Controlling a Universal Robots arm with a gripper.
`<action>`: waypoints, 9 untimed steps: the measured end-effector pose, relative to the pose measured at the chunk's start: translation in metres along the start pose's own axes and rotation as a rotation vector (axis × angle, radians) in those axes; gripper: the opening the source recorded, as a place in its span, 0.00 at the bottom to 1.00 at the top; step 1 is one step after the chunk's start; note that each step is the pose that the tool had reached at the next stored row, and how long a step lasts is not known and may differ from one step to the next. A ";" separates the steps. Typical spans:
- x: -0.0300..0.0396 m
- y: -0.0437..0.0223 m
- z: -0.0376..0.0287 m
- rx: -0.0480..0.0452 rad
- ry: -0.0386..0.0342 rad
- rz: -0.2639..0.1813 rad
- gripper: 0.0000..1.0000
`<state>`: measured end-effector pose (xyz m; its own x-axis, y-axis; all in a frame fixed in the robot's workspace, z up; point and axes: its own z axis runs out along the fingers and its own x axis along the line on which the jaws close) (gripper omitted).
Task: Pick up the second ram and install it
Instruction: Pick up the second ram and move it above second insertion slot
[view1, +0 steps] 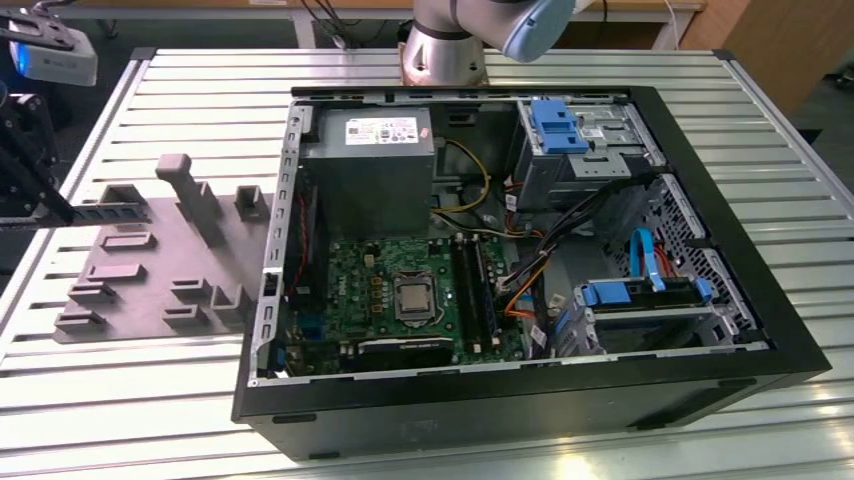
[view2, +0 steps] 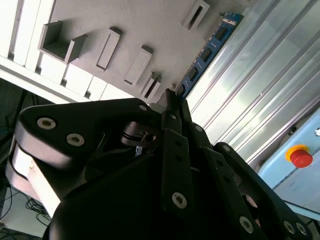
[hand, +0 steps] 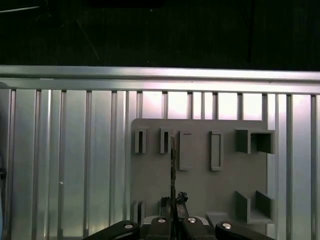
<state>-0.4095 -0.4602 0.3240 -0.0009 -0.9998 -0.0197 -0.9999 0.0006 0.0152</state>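
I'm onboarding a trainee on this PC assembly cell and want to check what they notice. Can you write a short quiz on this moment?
1. True or false: the end effector is shut on the second ram.
2. Multiple choice: the grey fixture plate lies on A) the slatted metal table, B) a cardboard box, C) a wooden floor.
3. Fill in: in the exterior view, the open computer case stands to the fixture plate's ____ (the exterior view's left or right).

Key: 1 true; 2 A; 3 right.
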 end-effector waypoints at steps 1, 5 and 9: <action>0.0000 0.0000 -0.0016 0.0001 -0.0001 0.000 0.14; -0.0001 0.0001 -0.0064 0.0000 0.0000 0.001 0.14; -0.0003 0.0002 -0.0137 0.0001 -0.0001 0.002 0.14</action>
<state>-0.4095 -0.4602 0.3376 -0.0027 -0.9998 -0.0198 -0.9999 0.0024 0.0151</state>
